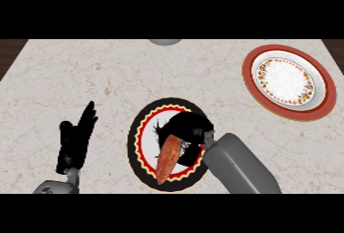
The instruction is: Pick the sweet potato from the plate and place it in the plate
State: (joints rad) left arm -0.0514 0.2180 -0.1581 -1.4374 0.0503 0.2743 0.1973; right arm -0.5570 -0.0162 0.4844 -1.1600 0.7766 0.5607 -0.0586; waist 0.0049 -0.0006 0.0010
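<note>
Sweet potato [169, 157], a long orange-brown tapered root, lies lengthwise on the round black-rimmed plate [136, 148] with a red-and-yellow scalloped ring and white centre, which sits low in the middle of the pale marbled stone surface [101, 73]. The root's upper end is under the right hand [187, 128]; its lower tip points toward the plate's near rim.

The right hand, black, comes in on a grey forearm [238, 166] from the lower right and slants up and to the left over the plate. Its fingers are curled down around the top of the sweet potato, so the hand is closed on it; whether the root is lifted clear of the plate cannot be told from this view.

The left hand [74, 141] shows near the lower left, beside the black-rimmed plate but apart from it, fingers straight and pointing up the view, holding nothing.

A second round plate [321, 98], with a broad red rim, gold edge and a white centre ringed by a red-and-yellow pattern, lies at the upper right, well apart from the first, its outer edge near the right edge of the surface. Between the two plates the surface is bare stone. A small grey rounded object [164, 41] sits at the far edge, partly cut off. Dark wood shows past the surface's far corners.
</note>
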